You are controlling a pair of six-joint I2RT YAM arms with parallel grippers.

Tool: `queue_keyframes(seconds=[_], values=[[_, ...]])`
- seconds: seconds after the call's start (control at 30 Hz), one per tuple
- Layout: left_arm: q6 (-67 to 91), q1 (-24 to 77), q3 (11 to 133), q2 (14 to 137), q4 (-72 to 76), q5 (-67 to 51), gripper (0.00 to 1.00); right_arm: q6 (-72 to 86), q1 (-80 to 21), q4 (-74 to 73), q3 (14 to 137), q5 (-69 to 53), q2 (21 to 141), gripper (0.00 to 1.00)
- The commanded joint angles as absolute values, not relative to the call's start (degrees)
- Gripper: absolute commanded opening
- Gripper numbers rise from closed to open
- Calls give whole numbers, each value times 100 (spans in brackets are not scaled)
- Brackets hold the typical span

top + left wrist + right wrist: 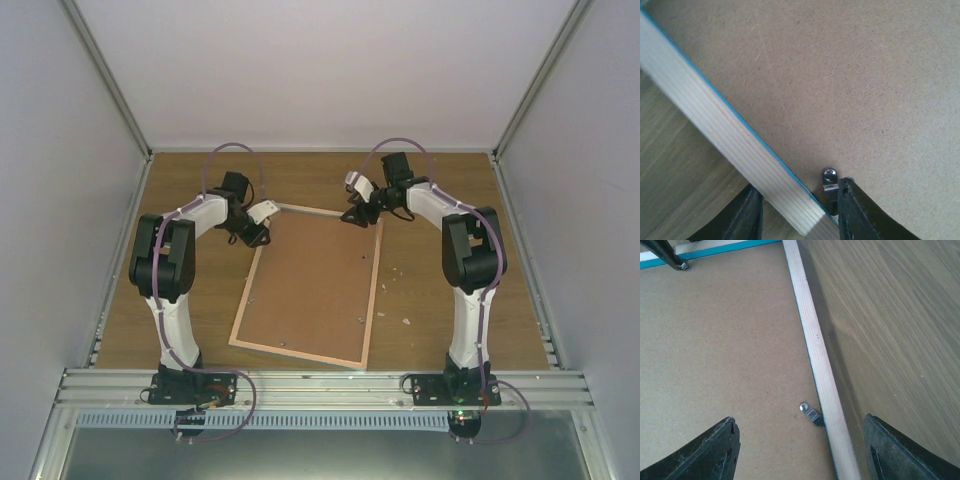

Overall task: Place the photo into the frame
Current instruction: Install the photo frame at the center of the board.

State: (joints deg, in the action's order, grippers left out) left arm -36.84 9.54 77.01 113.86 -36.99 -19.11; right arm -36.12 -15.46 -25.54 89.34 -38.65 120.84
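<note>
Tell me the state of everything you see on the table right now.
Frame, lying face down on the table, back up.
Backing, seated in the frame.
Clip, flat on the backing by the right rail.
Left fingers, astride the frame's left edge; grip unclear.
Right fingers, open above the frame's far edge.
Photo, not in view.
</note>
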Motion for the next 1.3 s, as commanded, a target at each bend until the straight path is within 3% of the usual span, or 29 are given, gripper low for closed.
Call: queue_keyframes(seconds=[0.0, 0.2, 0.23, 0.37, 0.57, 0.9, 1.07, 1.27], values=[[-3993, 940, 7559, 11392, -3448, -1393, 32, -3511, -1464, -2575, 8934, -3855, 11849, 68], [-3883, 950, 7570, 11310, -3454, -1522, 25, -3224, -1433, -2686, 8915, -3711, 11717, 68], [-3811, 949, 7562, 11297, -3454, -1559, 26, -3133, -1419, -2723, 8906, -3667, 11662, 68], [-3521, 908, 7522, 11196, -3425, -1847, 48, -2870, -1255, -3020, 8811, -3664, 11399, 69], [-2929, 565, 7687, 11162, -3359, -2453, 50, -3527, -1099, -3404, 7771, -3558, 10676, 71], [-2477, 127, 7370, 10889, -2974, -3172, 49, -3309, -1037, -3778, 6564, -2849, 10047, 43], [-2416, -408, 7296, 10716, -2876, -3550, 46, -3236, -926, -3889, 6144, -2865, 9614, 41], [-2836, -580, 7002, 10615, -2805, -2952, 40, -3230, -932, -3846, 5587, -2732, 9481, 35]])
